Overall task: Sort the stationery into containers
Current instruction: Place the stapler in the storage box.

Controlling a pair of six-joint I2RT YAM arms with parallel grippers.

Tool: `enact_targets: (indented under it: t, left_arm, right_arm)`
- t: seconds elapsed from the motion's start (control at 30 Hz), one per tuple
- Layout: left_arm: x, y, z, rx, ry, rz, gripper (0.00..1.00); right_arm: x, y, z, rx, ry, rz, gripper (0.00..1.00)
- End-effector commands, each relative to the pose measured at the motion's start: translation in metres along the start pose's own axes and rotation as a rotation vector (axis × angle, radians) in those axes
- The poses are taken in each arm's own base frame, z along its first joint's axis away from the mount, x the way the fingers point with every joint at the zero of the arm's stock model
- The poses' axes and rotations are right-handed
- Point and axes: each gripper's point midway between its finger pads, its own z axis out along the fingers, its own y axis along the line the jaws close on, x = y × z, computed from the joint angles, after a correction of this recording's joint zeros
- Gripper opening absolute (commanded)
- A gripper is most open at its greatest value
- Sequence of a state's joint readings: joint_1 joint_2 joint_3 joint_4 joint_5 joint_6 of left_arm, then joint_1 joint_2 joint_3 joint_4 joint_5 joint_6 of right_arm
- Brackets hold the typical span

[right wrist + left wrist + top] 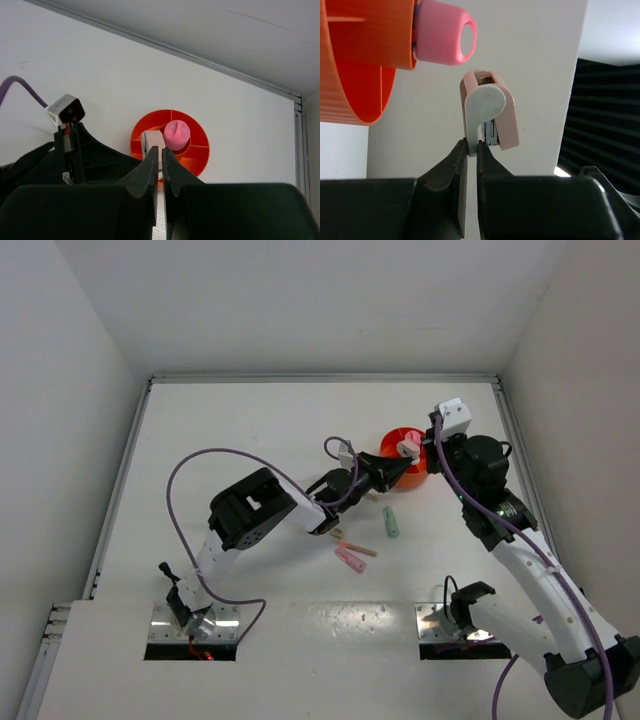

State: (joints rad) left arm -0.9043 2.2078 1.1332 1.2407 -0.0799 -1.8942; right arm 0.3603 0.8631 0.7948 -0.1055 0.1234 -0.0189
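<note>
My left gripper [472, 144] is shut on a small white-and-pink stapler-like block [487, 115] and holds it by its lower end, just beside the rim of the orange divided bowl [350, 75]. A chunky pink tube [445, 32] stands in the bowl's centre. In the top view the left gripper [398, 465] reaches the bowl [398, 435] from the left. My right gripper [161, 150] hovers over the bowl [197, 131] with its jaws together and nothing seen between them. The block [150, 139] and the tube [176, 134] show just past its fingertips.
On the table near the bowl lie a mint-green stick [391, 522], a pink stick [350, 559] and a tan stick [357, 547]. The left arm's forearm [330, 490] passes behind them. The table's raised back edge [320, 378] runs behind the bowl.
</note>
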Motion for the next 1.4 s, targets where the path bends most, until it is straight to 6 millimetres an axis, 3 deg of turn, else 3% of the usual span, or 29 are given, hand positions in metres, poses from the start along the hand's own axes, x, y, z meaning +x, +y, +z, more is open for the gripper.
enact_targets:
  t: [0.0, 0.1, 0.27, 0.4, 0.43, 0.67, 1.37]
  left_arm:
    - [0.023, -0.093, -0.003, 0.337, 0.051, -0.099, 0.0]
    - [0.021, -0.091, -0.002, 0.33, 0.039, -0.1, 0.0]
    - [0.01, -0.07, -0.011, 0.276, -0.024, -0.112, 0.0]
    - [0.015, -0.066, -0.017, 0.287, -0.023, -0.146, 0.0]
    - [0.013, -0.057, -0.017, 0.27, -0.027, -0.155, 0.0]
    - [0.017, -0.05, -0.01, 0.283, -0.012, -0.17, 0.0]
    - [0.014, -0.027, -0.013, 0.272, -0.031, -0.232, 0.0]
  right_arm:
    - [-0.013, -0.005, -0.001, 0.022, -0.054, 0.002, 0.06]
    - [-0.012, -0.007, -0.001, 0.031, -0.053, 0.003, 0.06]
    - [-0.01, -0.007, -0.002, 0.031, -0.051, -0.007, 0.06]
    - [-0.012, -0.008, -0.004, 0.032, -0.06, -0.006, 0.06]
    - [-0.012, -0.008, -0.004, 0.032, -0.06, -0.006, 0.06]
    - [-0.012, -0.008, -0.004, 0.032, -0.06, -0.006, 0.06]
    - [-0.012, -0.009, -0.005, 0.043, -0.067, -0.005, 0.06]
